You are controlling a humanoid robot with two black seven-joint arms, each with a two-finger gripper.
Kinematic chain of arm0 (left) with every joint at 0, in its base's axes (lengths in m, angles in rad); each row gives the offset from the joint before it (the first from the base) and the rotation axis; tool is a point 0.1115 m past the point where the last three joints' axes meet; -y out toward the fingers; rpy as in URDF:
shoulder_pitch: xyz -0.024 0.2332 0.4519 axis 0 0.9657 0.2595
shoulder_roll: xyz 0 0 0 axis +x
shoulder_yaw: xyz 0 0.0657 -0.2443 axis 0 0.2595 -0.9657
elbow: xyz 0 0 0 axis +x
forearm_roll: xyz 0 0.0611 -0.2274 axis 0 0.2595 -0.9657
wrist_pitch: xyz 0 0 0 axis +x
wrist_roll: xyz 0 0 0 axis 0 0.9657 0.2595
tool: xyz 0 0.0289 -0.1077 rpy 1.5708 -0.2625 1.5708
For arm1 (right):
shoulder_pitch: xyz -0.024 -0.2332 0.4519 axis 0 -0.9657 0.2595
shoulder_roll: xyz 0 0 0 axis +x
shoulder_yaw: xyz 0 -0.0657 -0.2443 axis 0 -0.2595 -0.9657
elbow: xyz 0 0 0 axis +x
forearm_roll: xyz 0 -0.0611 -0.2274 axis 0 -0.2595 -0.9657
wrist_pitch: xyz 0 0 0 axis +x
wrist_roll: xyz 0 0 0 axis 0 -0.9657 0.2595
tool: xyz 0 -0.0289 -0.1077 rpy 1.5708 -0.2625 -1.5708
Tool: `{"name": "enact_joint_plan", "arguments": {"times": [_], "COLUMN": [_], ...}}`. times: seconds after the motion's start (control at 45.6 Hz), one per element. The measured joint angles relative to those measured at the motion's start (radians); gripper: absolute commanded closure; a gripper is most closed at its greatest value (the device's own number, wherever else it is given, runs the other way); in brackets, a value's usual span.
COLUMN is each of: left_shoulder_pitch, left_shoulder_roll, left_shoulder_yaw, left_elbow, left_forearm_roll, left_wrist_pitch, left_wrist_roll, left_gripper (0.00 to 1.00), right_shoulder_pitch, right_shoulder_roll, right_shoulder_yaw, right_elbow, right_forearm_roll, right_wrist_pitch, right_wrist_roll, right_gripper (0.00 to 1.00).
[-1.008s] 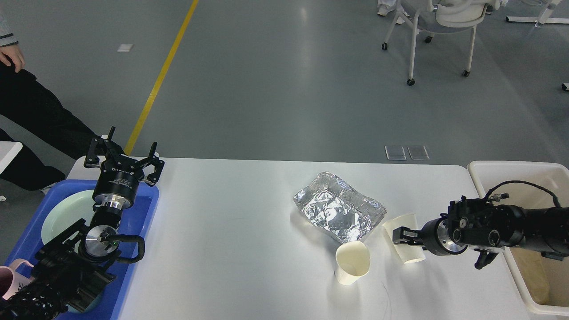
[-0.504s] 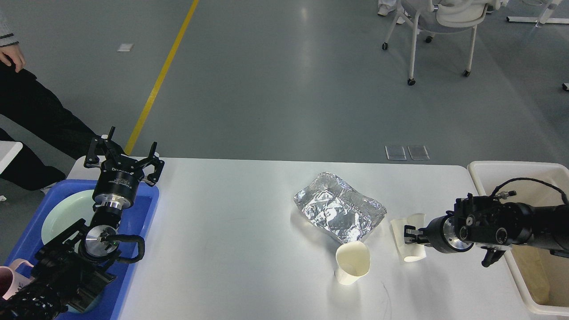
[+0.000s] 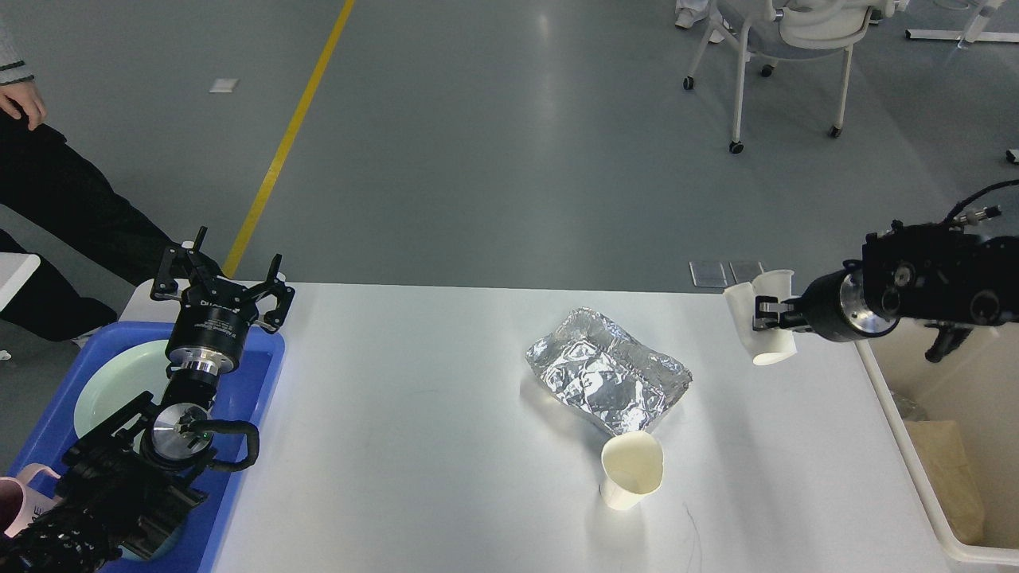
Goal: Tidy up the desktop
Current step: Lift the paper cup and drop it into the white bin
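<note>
- The big white bench with round corners (image 3: 446, 446) fills the middle of the view, and this is the thing to tidy
- The right gripper (image 3: 763, 315) is up in the air over the far right corner of the bench, pinching a squashed white paper cup (image 3: 760, 321) by its side wall
- The cup hangs with its mouth tipped, clear of the bench top, so I think it is being carried as rubbish
- The cream plastic bin (image 3: 939, 509) stands just past the right edge of the bench, close to the cup, so it looks like the place where the cup should go
- A crumpled sheet of shiny silver foil (image 3: 609, 374) lies on the bench, near the middle right
- A second white paper cup (image 3: 631, 471) stands upright just in front of the foil, its open mouth facing up
- These two are not yet cleared, so the tidy job is only partly done
- The left gripper (image 3: 221, 280) is held up over the blue plastic tray (image 3: 255, 374) at the left edge, its fingers spread wide and holding nothing
- A pale green round plate (image 3: 119, 382) sits in the tray, and a pink mug (image 3: 20, 497) peeks in at the left corner
</note>
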Motion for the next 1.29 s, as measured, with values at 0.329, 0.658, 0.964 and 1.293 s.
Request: {"name": "enact_joint_plan", "arguments": {"times": [0.329,0.658,0.964,1.293], "left_shoulder_pitch": [0.0,0.0,0.0,0.0], "left_shoulder_roll": [0.0,0.0,0.0,0.0], "left_shoulder_yaw": [0.0,0.0,0.0,0.0], "left_elbow": [0.0,0.0,0.0,0.0], "left_forearm_roll": [0.0,0.0,0.0,-0.001], "left_wrist_pitch": [0.001,0.001,0.001,0.001], "left_wrist_roll": [0.0,0.0,0.0,0.0], "left_gripper": [0.03,0.03,0.03,0.03], "right_shoulder_pitch": [0.26,-0.078,-0.61,-1.112], "right_shoulder_roll": [0.023,-0.009,-0.002,0.128], "right_shoulder_yaw": [-0.003,-0.04,-0.024,-0.032], "right_elbow": [0.143,-0.216,-0.709,-1.224], "right_forearm_roll": [0.128,0.136,0.151,0.442], "right_wrist_pitch": [0.222,0.181,-0.08,-0.21], "right_wrist_roll": [-0.004,-0.011,-0.017,-0.078], "right_gripper": [1.0,1.0,1.0,0.0]}}
